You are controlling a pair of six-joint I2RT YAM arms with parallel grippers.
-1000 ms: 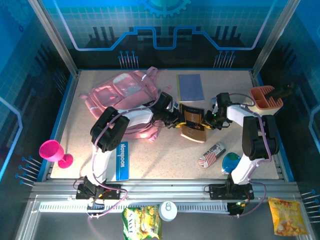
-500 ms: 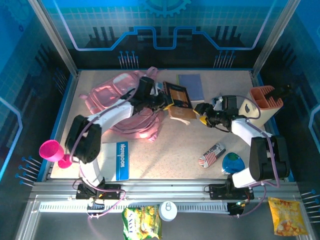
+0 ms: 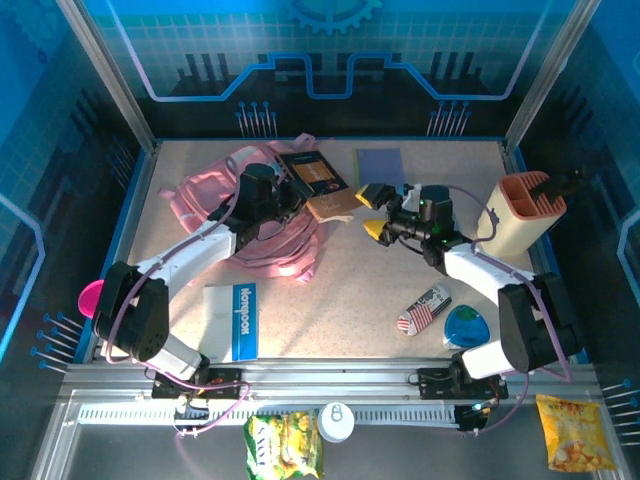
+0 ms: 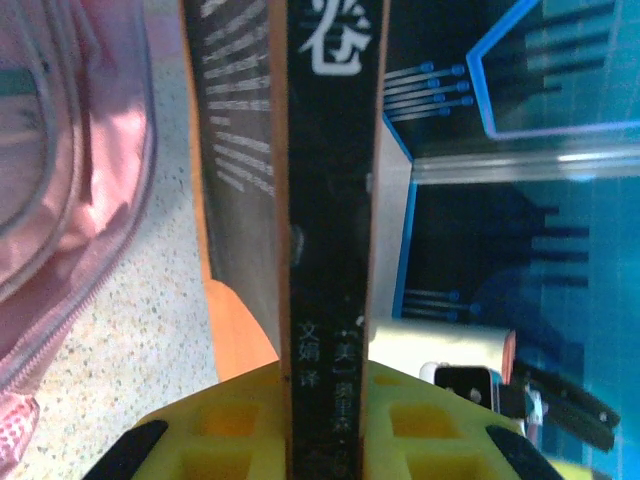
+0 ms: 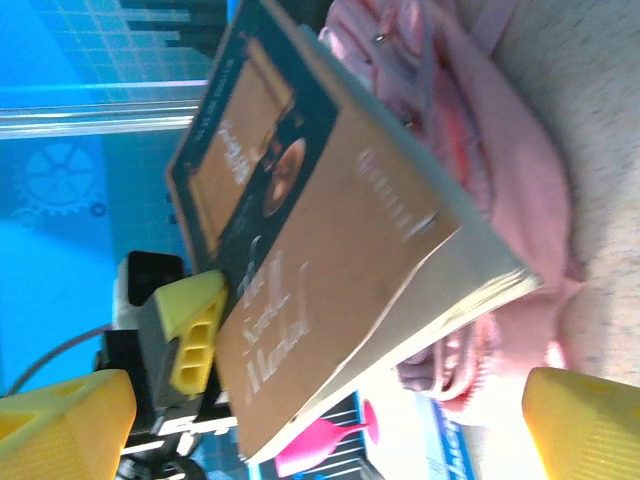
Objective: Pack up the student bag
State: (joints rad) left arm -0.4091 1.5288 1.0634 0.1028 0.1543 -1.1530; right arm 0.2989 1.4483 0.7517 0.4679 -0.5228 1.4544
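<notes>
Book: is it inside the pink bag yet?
No, the book is outside the bag, pinched in the left gripper.

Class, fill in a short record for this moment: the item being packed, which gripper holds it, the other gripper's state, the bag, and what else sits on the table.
Item in hand: paperback book, dark and tan cover, held tilted off the table
Holder: left gripper, shut on the book's spine
Other arm: right gripper, open, close to the book but apart from it
Bag: pink backpack, lying on the table beside the book
Book in bag: not yet
Also on table: blue notebook, pen holder
</notes>
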